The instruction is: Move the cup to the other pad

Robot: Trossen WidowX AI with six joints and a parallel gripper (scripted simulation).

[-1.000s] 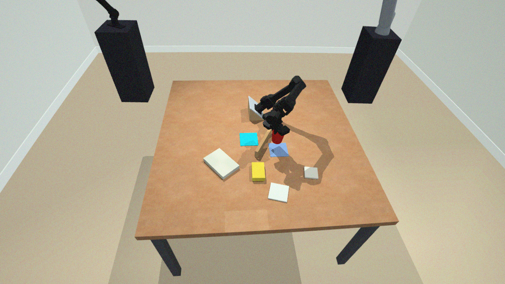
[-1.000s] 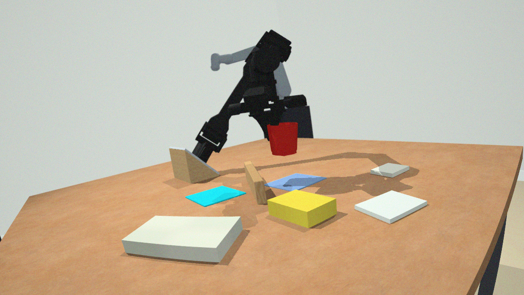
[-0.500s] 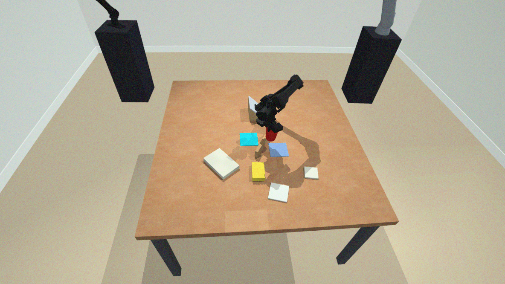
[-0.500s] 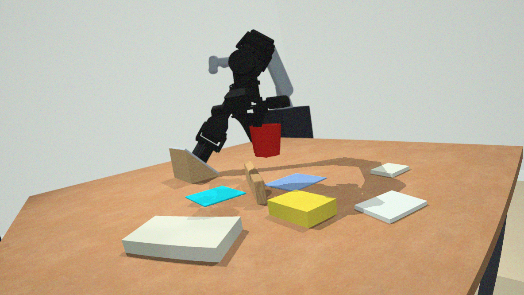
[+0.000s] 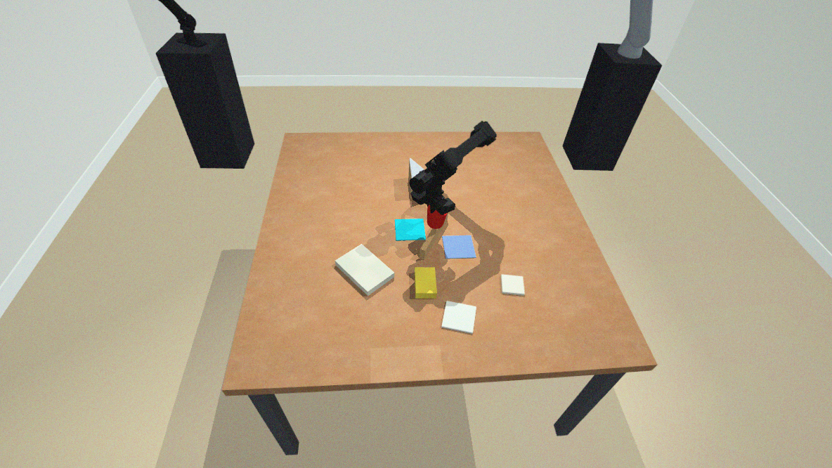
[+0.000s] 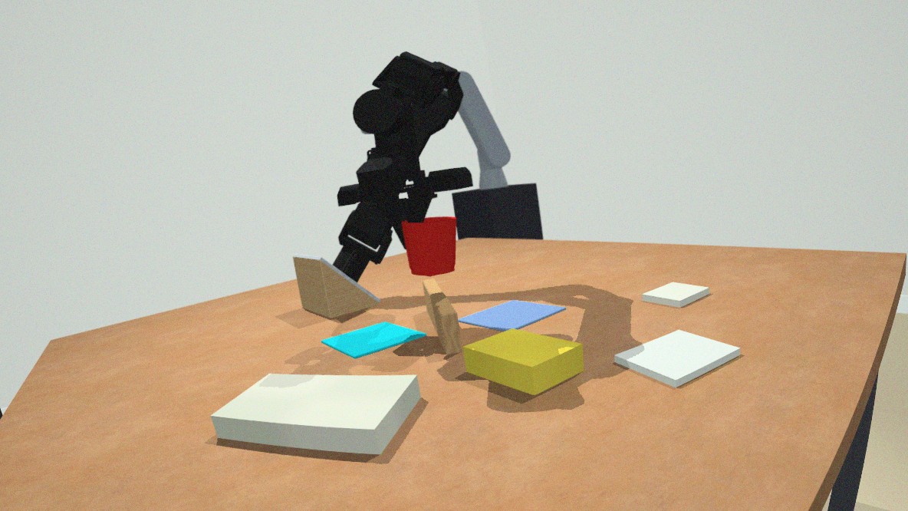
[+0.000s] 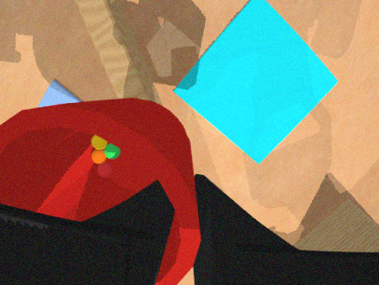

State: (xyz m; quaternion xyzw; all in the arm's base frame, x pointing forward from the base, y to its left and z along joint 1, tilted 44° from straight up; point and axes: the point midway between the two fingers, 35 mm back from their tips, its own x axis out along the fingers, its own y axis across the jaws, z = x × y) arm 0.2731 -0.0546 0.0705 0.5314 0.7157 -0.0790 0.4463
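My gripper [image 6: 409,222] [image 7: 185,181] is shut on the wall of a red cup [image 5: 436,218] [image 6: 432,248] [image 7: 167,129] and holds it upright in the air, above the low wooden wall. Several marbles, among them a green marble [image 7: 112,151] and an orange marble [image 7: 99,156], lie inside the cup in the wrist view. The cyan pad [image 5: 410,229] [image 6: 373,340] [image 7: 257,81] lies on one side of the wooden wall and bears nothing. The blue pad [image 5: 459,247] [image 6: 514,314] [image 7: 57,95] lies on the other side, partly hidden behind the cup in the wrist view.
The wooden wall [image 5: 430,243] [image 6: 442,318] [image 7: 105,45] stands between the pads. A yellow block [image 5: 425,281] [image 6: 524,359] lies in front of it. A thick white slab [image 5: 364,268] [image 6: 317,407] and two thin white tiles [image 5: 459,317] [image 5: 512,284] lie around. A wedge [image 6: 330,288] stands by the arm's base.
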